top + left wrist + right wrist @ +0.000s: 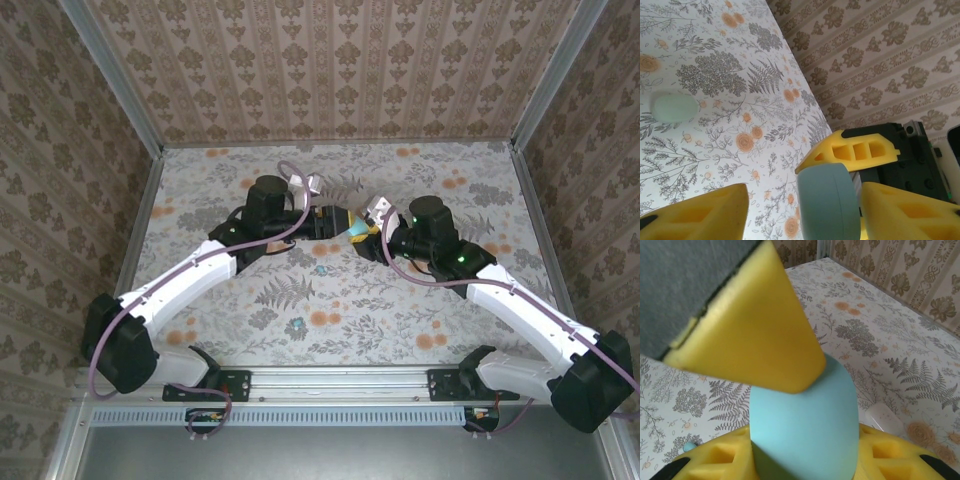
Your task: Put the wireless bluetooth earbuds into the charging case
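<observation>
Charging case (805, 410) clamped in my right gripper (805, 460), left gripper (802, 200) open astride it, teal earbud (320, 270) at seven o'clock

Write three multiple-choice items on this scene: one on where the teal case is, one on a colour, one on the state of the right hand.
1. Where is the teal case? A held up over the middle of the table; B lying by the left arm's base; C against the back wall.
2. What colour are the right hand's fingers? A red; B yellow; C white.
3. How is the right hand? A wide open with nothing in it; B folded back at its base; C shut on the teal case.
Answers: 1 A, the top view has it midway across, off the surface; 2 B, yellow wedges flank the case; 3 C, its fingers press both sides of the case.
</observation>
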Available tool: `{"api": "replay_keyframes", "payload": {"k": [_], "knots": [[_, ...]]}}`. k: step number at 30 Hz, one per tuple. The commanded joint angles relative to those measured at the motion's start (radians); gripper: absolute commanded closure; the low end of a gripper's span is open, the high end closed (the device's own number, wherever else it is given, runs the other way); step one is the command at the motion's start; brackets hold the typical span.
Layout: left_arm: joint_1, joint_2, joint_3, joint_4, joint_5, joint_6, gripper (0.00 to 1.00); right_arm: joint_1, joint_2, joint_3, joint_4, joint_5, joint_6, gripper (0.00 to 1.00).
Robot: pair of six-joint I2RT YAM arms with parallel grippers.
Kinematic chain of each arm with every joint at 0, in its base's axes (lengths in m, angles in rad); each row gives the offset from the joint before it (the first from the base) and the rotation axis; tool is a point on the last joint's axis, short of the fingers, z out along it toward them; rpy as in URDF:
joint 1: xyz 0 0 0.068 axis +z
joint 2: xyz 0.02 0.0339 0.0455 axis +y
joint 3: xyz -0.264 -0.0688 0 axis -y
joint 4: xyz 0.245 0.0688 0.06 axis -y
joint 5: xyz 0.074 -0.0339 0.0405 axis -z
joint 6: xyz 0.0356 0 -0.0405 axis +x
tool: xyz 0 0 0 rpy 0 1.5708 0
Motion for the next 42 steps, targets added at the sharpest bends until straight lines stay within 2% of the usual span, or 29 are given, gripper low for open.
{"api": "replay_keyframes", "payload": {"k": [1, 6, 8, 11, 13, 17, 21, 24, 33, 42], "knots": [[-0.011, 0.015, 0.037, -0.001, 0.027, 0.020, 0.47, 0.005, 0.003, 0.022, 0.046, 0.001, 0.004, 0.65], [-0.014, 0.016, 0.036, 0.013, 0.029, 0.003, 0.66, 0.007, -0.008, 0.032, 0.038, 0.009, 0.011, 0.64], [-0.011, 0.010, 0.037, -0.002, 0.017, -0.012, 0.77, 0.007, -0.027, 0.036, 0.041, 0.009, 0.011, 0.62], [-0.004, -0.012, 0.009, 0.051, 0.013, -0.084, 0.87, 0.007, -0.068, 0.014, 0.067, 0.022, -0.025, 0.56], [-0.002, -0.029, -0.029, 0.145, 0.016, -0.173, 0.90, 0.005, -0.117, -0.042, 0.137, 0.022, -0.063, 0.47], [-0.003, -0.052, -0.074, 0.280, 0.028, -0.300, 0.90, -0.011, -0.183, -0.161, 0.302, -0.018, -0.124, 0.37], [-0.006, -0.084, -0.098, 0.310, 0.025, -0.348, 0.90, -0.098, -0.170, -0.161, 0.313, -0.186, -0.080, 0.37], [-0.010, -0.108, -0.109, 0.307, 0.012, -0.360, 0.90, -0.113, -0.153, -0.158, 0.353, -0.240, -0.062, 0.36], [-0.017, -0.132, -0.121, 0.318, 0.006, -0.365, 0.89, -0.113, -0.060, -0.107, 0.418, -0.286, -0.033, 0.39], [-0.017, -0.140, -0.130, 0.299, -0.026, -0.353, 0.89, -0.113, -0.079, -0.130, 0.491, -0.283, 0.001, 0.39]]}}
